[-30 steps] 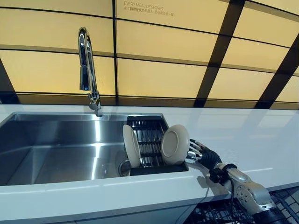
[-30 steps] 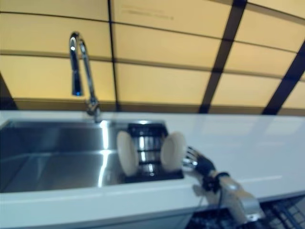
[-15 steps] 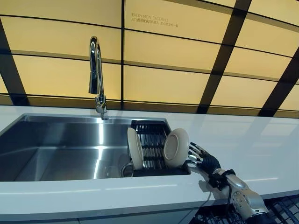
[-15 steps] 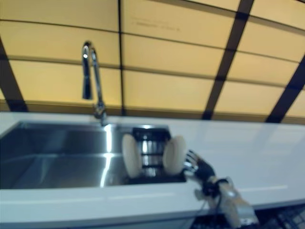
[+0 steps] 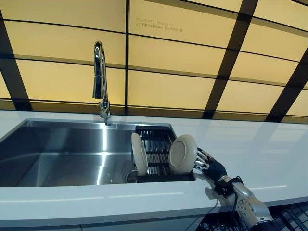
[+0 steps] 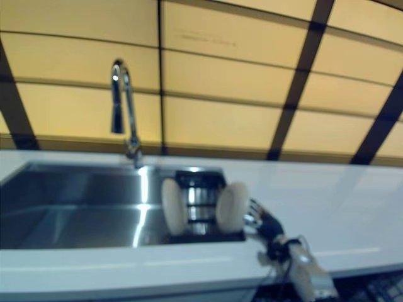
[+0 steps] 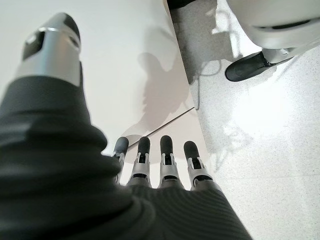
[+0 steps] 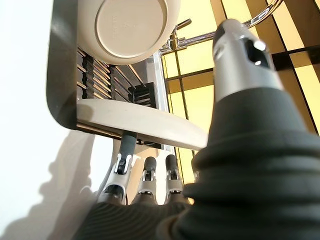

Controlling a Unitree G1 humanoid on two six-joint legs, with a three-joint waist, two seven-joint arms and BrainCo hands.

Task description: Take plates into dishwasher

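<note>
— What's the setting on your feed?

— I've got a white bench [image 5: 269, 144] under a wall of amber panels [image 5: 168, 82] split by dark strips. A steel sink [image 5: 57, 154] is set into it, with a tall chrome tap [image 5: 99, 77] behind and a dark slatted rack [image 5: 156, 154] at the sink's right end.

— And the plates?

— Two, both pale cream and round, standing on edge in the rack. The left plate [image 5: 139, 153] is nearly edge-on to me. The right plate [image 5: 182, 154] shows its underside with a raised foot ring and leans toward the right rim of the sink.

— Where are your hands?

— My right hand [image 5: 208, 163] is at the right plate: in the wrist view its fingers [image 8: 123, 165] run fairly straight up against the plate's rim [image 8: 140, 122], and the thumb [image 8: 242, 57] stands apart, not curled round anything. So it's touching, not gripping. My left hand [image 7: 150, 172] hangs low with straight fingers over the floor [image 7: 260, 140], holding nothing.

— Anything different from a second ago?

— The whole picture has shifted, so my head camera moved. The plates are where they were in the rack, and the right hand is still against the right plate.
</note>
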